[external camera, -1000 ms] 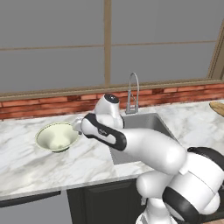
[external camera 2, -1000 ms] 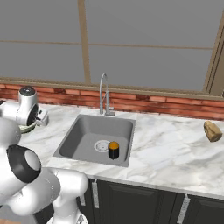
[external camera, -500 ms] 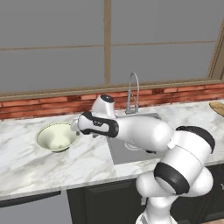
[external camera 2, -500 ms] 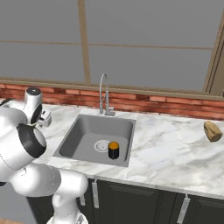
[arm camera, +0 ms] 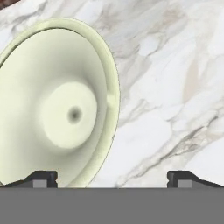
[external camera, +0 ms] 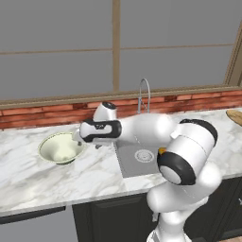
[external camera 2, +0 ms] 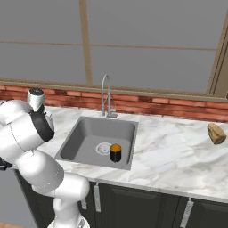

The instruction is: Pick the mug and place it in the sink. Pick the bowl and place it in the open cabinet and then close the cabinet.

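The pale cream bowl (external camera: 60, 148) sits upright on the marble counter, left of the sink (external camera: 133, 164). My gripper (external camera: 76, 137) hovers at the bowl's right rim, open and holding nothing. In the hand view the bowl (arm camera: 57, 105) lies close below. One fingertip (arm camera: 41, 178) is over its inside, the other (arm camera: 181, 178) over bare marble, and the rim runs between them. The mug (external camera 2: 116, 152), black with an orange top, stands in the sink basin (external camera 2: 84, 138) beside the drain. No open cabinet is in view.
A chrome gooseneck faucet (external camera 2: 106, 95) rises behind the sink against a brick backsplash. A bread loaf (external camera 2: 216, 132) lies on the counter at the far right. Dark cabinets with short handles (external camera 2: 147, 205) run under the counter. My arm spans the sink's left side.
The hand has shifted only slightly at the bowl's right rim. The jaws stayed open. Bowl and mug have not moved.
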Controlling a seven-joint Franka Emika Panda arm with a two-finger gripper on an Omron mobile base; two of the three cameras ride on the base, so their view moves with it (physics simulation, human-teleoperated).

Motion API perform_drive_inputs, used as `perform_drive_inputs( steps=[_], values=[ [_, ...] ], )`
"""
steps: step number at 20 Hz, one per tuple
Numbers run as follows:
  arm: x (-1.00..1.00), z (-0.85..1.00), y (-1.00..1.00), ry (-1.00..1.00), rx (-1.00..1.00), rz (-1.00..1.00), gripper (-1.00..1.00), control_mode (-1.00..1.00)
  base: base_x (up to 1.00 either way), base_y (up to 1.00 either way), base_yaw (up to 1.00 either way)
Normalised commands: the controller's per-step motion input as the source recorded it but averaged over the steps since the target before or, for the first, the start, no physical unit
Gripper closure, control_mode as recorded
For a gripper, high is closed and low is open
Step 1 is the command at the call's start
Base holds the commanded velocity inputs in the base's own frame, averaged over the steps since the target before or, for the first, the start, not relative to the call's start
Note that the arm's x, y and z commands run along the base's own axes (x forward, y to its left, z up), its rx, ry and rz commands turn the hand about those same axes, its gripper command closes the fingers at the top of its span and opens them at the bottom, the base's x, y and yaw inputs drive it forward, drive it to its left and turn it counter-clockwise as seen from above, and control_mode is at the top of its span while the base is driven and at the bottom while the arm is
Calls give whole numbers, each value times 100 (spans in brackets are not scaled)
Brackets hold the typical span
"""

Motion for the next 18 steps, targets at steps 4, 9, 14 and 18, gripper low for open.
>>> perform_drive_inputs(
  steps=[4, 9, 14, 18],
  values=[
    [20, -28, 13, 0, 0, 0, -100, -100, 0, 0, 0],
    [13, -37, 12, 0, 0, 0, -100, -100, 0, 0, 0],
    [16, -16, 9, 0, 0, 0, -100, -100, 0, 0, 0],
    [17, -2, 6, 0, 0, 0, -100, -100, 0, 0, 0]
  ],
)
